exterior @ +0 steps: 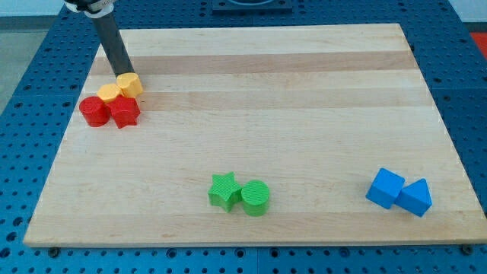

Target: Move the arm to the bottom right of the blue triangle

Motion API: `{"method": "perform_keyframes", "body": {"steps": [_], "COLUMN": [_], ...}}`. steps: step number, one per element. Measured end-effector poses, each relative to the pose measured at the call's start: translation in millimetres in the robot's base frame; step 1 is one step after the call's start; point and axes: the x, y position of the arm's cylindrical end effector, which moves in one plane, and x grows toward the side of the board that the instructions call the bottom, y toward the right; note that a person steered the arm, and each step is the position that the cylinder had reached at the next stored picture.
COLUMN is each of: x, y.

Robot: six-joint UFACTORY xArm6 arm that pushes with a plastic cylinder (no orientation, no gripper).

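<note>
Nearest the view's bottom edge sit a green star (222, 190) and a green cylinder (256, 198), touching. At the table's (304, 91) upper left, a red cylinder (94, 111) and red star (125, 112) cluster with two yellow blocks (119, 89). My tip (122, 74) rests just above the right yellow one. No claw exists on this rod, so no opening to tell. Far right, well apart from my tip, a blue cube (385, 188) touches the blue triangle (415, 197).

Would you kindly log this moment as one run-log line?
tip: top left, touching yellow blocks | blue triangle: bottom right, beside blue cube | target spot: not reached
</note>
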Motion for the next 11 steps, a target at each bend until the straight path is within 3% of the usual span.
{"method": "perform_keyframes", "body": {"steps": [1, 2, 4, 6, 7, 8, 10, 11], "x": [-6.3, -10.7, 75.6, 125.8, 155.6, 160.3, 264.3, 265.6], "y": [18.4, 93.8, 276.9, 466.6, 502.4, 502.4, 502.2, 501.4]}}
